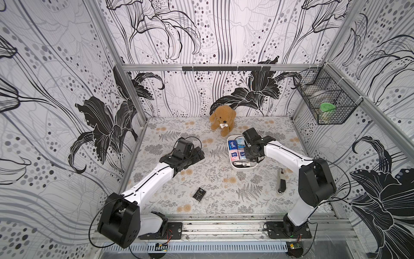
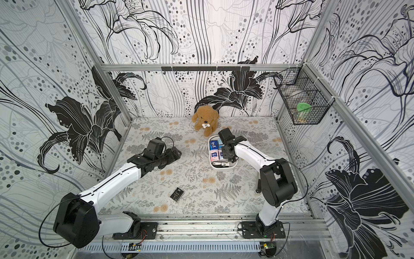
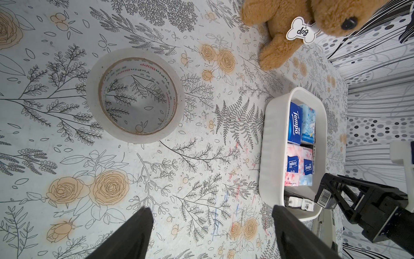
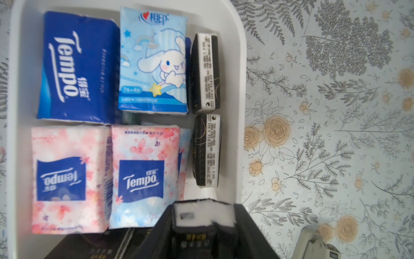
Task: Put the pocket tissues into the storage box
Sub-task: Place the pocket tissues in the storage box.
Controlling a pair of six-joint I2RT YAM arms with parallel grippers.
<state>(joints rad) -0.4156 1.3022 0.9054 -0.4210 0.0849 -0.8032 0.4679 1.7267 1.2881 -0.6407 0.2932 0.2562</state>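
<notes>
Right gripper (image 4: 201, 224) is opening around a black packet (image 3: 323, 198) over the box (image 3: 272, 145), right of the desk's (image 1: 224, 186) middle; left gripper (image 3: 210, 208) is hovering spread near the tape (image 3: 134, 96).

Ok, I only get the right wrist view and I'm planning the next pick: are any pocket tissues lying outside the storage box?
Observer: Yes, one black packet lies flat on the table, well in front of the storage box and over toward the left arm's side.
Operator: Is the left gripper free to take it?
Observer: The left gripper is open with nothing between its fingers, farther back on the table than that packet.
Operator: Anything near it that could be mistaken for a packet?
Observer: Only a clear tape roll, lying flat just ahead of the left gripper.
</notes>
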